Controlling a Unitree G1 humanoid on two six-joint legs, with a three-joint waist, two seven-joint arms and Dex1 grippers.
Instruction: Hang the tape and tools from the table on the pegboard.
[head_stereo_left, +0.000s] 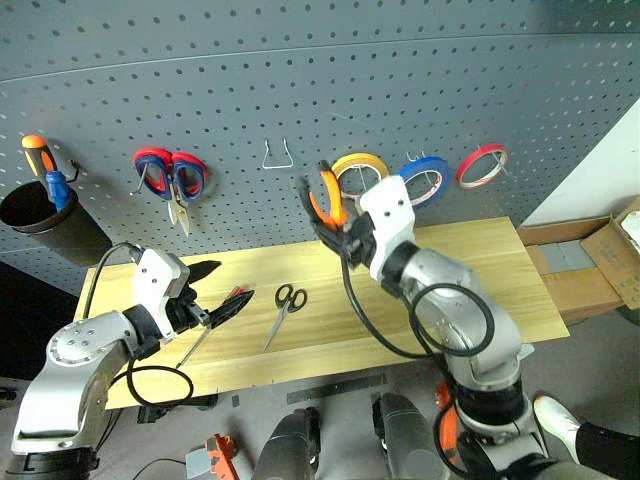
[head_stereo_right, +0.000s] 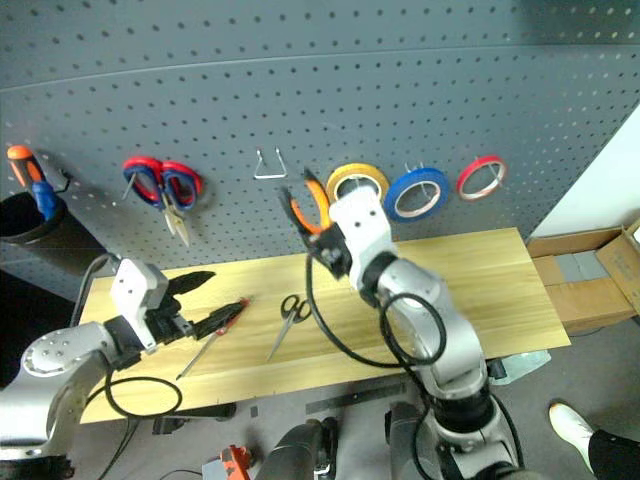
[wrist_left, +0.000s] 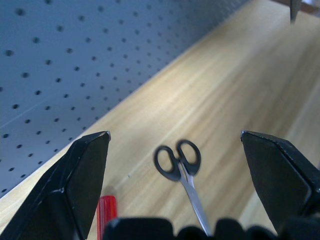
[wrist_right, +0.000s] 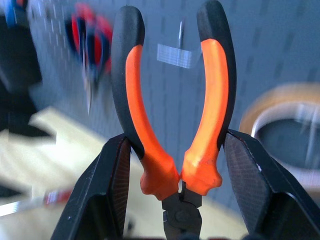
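Note:
Orange-and-black pliers (head_stereo_left: 325, 200) are raised handles-up in front of the pegboard (head_stereo_left: 300, 70), with my right gripper (head_stereo_left: 338, 228) shut on the lower part of the handles. They hang close to an empty metal hook (head_stereo_left: 277, 155). The blue tape (head_stereo_left: 425, 180) hangs on the pegboard between a yellow roll (head_stereo_left: 360, 168) and a thin red roll (head_stereo_left: 482, 165). On the table (head_stereo_left: 470, 270) lie small black-handled scissors (head_stereo_left: 288, 303) and a red-handled screwdriver (head_stereo_right: 207, 343). My left gripper (head_stereo_left: 218, 290) is open just above the screwdriver's handle, holding nothing.
Red-and-blue-handled snips (head_stereo_left: 172, 177) hang on the pegboard's left. A black cup (head_stereo_left: 45, 225) at far left holds an orange-handled tool. Cardboard boxes (head_stereo_left: 590, 265) stand past the table's right end.

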